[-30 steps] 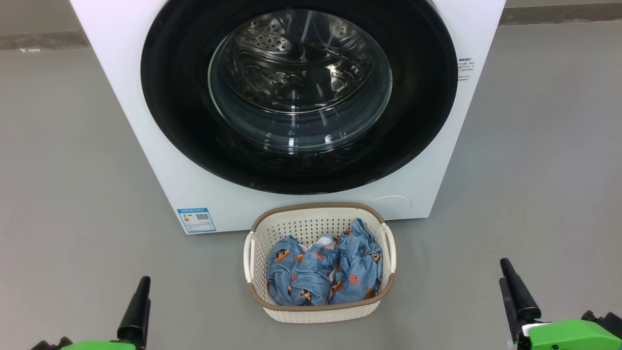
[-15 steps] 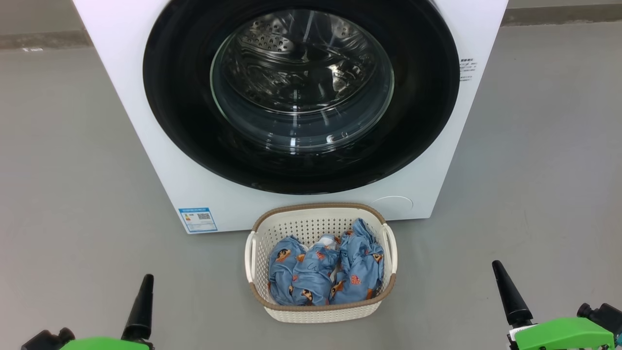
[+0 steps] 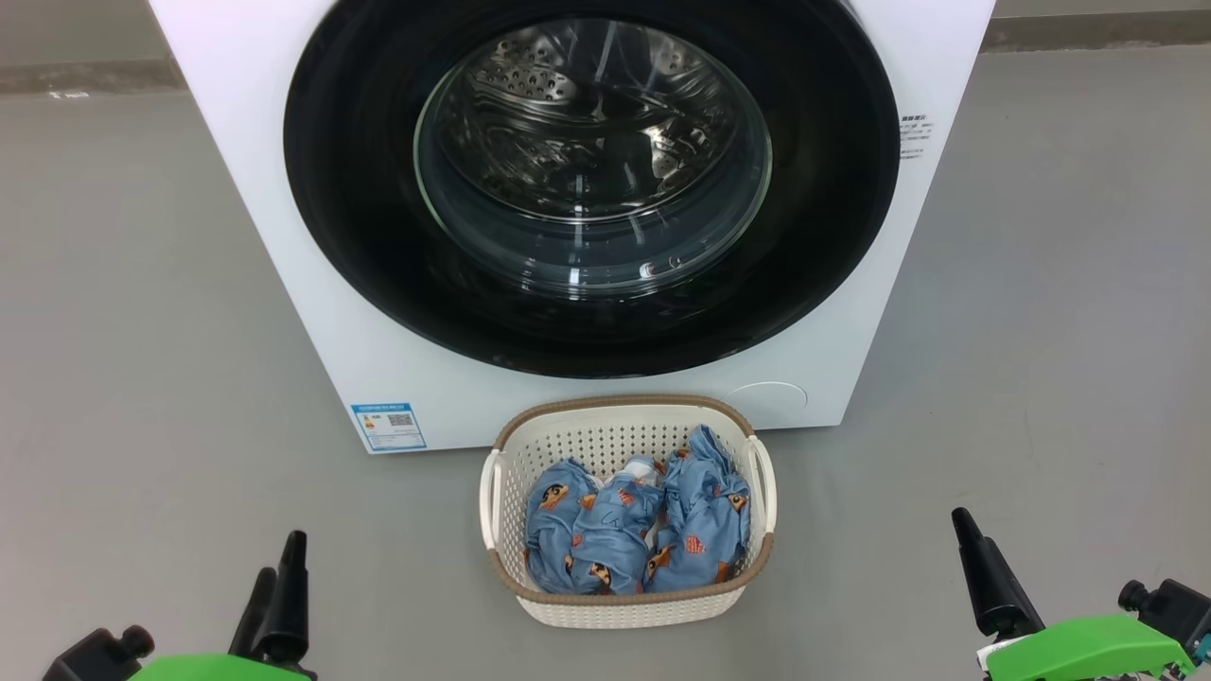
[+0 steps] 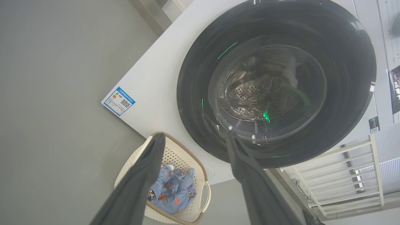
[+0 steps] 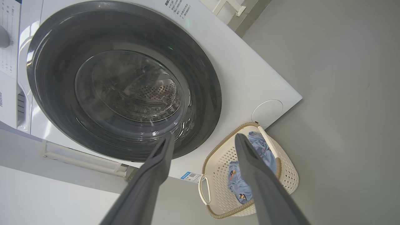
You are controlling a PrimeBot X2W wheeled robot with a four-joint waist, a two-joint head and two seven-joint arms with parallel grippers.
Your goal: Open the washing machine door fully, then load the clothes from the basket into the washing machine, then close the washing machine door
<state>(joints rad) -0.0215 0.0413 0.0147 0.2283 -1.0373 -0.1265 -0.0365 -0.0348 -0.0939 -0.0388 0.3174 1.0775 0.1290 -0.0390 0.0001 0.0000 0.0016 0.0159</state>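
Since the washing machine door (image 3: 591,317) is shut and the clothes (image 3: 634,534) lie in the basket (image 3: 629,610) just on its near side, every step looks undone, left gripper (image 3: 277,603) and right gripper (image 3: 984,579) both open, empty

The left end effector (image 3: 282,553), long dark fingers on a green wrist, has edged inward toward the cream perforated plastic basket (image 3: 624,405). Its fingers now show as two outlines where one showed before. The right end effector (image 3: 967,530) has also edged inward, its two outlines merged into one. The head camera has turned slightly.
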